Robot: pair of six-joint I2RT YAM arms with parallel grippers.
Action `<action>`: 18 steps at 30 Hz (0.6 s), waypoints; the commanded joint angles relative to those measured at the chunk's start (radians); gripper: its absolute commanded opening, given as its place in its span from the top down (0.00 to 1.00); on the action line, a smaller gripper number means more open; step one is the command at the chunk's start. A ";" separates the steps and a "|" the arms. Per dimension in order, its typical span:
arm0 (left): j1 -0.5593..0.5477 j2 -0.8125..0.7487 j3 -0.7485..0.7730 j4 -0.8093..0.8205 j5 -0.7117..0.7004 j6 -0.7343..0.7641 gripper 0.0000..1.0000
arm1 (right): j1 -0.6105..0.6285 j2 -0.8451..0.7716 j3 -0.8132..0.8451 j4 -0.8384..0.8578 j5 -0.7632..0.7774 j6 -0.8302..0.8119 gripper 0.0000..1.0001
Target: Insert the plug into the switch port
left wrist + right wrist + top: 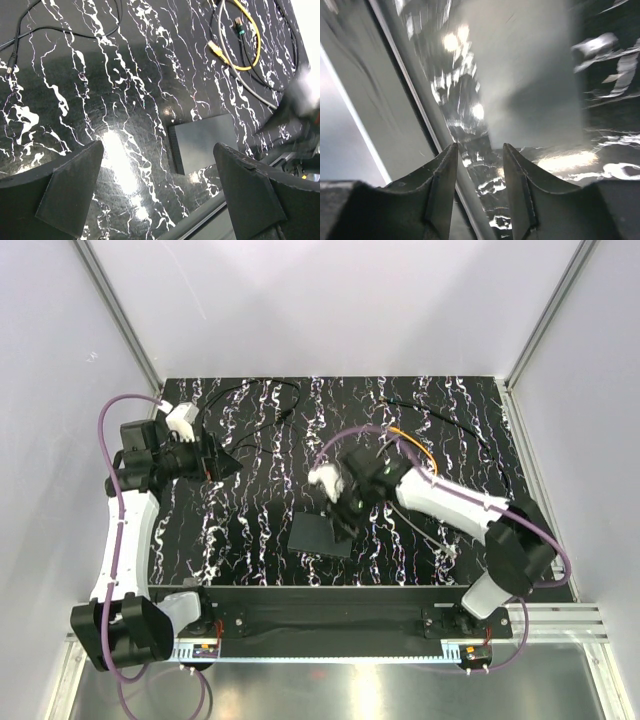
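The flat matte-black rectangular box (318, 533) lies on the glossy black mat veined with white (250, 530), ahead of the left gripper (157, 148) and a little to the right of the gap between its fingers. Its top is smooth and dull, its corners square. The thin edge facing those fingers is ribbed with a row of small recesses, and the switch port (173, 151) sits along it; no single socket can be made out.

The left fingers (70, 190) are broad, dark, wedge-shaped pads, spread wide with nothing between them.

The right gripper (479, 150) hangs over the box's far right corner. Its curved dark fingers (442, 185) stand a narrow gap apart and hold nothing. A blurred grey flat face fills the view just beyond their tips. Whether they touch it cannot be told.

Beyond the box, far from the left fingers, lie a looped yellow cable (250, 57) with a yellow plug (215, 48), a grey cable (245, 85), and a green-banded plug (239, 26). A thin black cord (65, 31) trails away to the far left.
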 commanded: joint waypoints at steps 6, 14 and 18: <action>0.004 -0.004 0.005 0.087 0.019 -0.055 0.01 | 0.280 -0.027 -0.206 0.069 0.245 -0.245 0.56; 0.004 0.009 0.014 0.086 0.005 -0.063 0.01 | 0.324 0.088 -0.206 0.220 0.475 -0.159 0.63; 0.004 0.027 0.017 0.077 0.009 -0.055 0.01 | 0.322 0.112 -0.234 0.281 0.608 -0.124 0.63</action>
